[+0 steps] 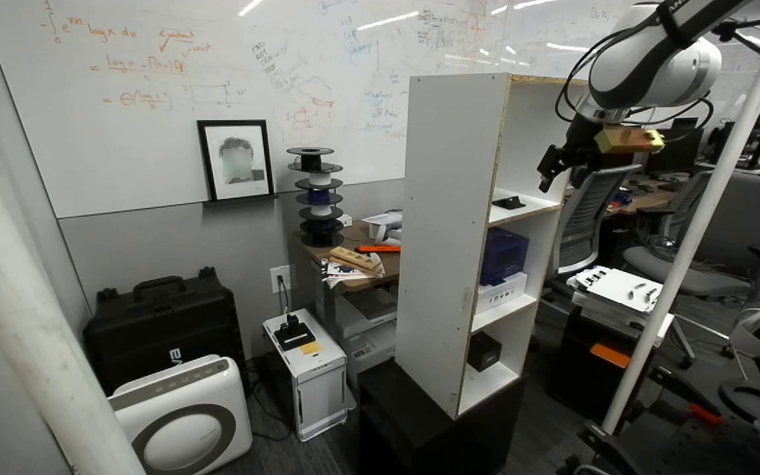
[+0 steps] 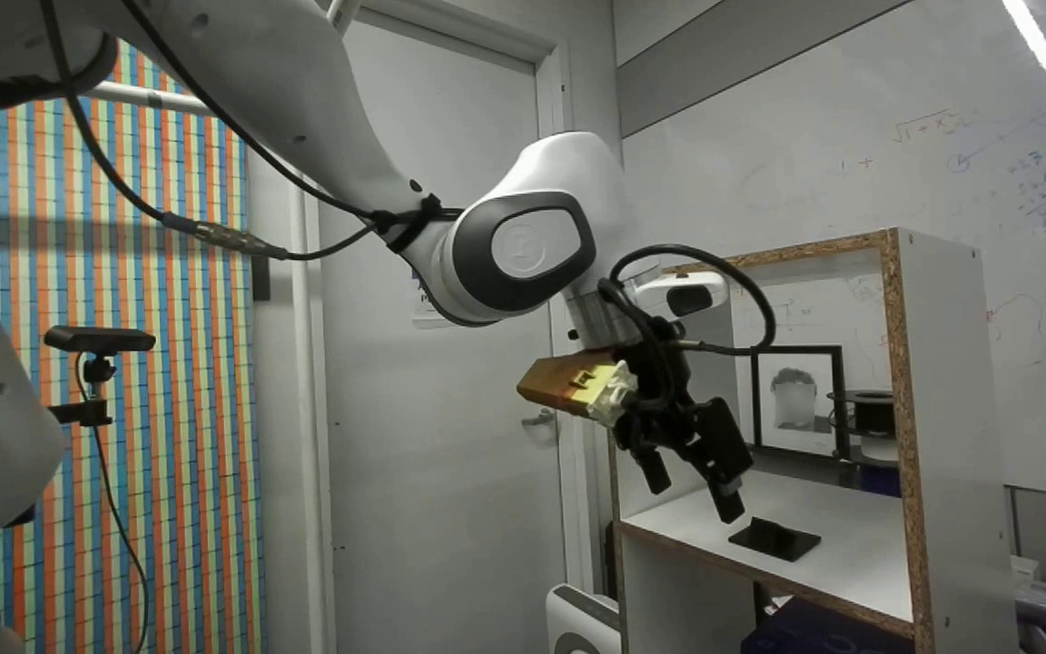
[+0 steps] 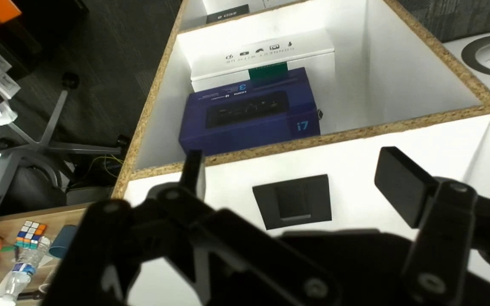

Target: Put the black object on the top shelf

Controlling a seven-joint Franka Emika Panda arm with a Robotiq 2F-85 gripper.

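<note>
The black object (image 3: pixel 292 202), a small flat piece with a recess and a raised lip, lies on the top shelf (image 3: pixel 355 170), the white board flooring the highest compartment of the white unit. The black object also shows in both exterior views (image 1: pixel 509 202) (image 2: pixel 775 540), as does this board (image 1: pixel 533 206) (image 2: pixel 836 509). My gripper (image 3: pixel 294 180) is open and empty. In the wrist view its fingers appear on either side of the black object, not touching it. In both exterior views the gripper (image 1: pixel 561 179) (image 2: pixel 694 498) hangs at the compartment's opening, above the board, tilted downward.
The unit's side wall (image 1: pixel 452 231) and chipboard edges (image 2: pixel 904 436) frame the opening. The middle compartment holds a blue box (image 3: pixel 251 112) and a white box (image 3: pixel 262 55). A black box (image 1: pixel 483 351) stands in the bottom compartment. A spool stack (image 1: pixel 319 198) stands behind the unit.
</note>
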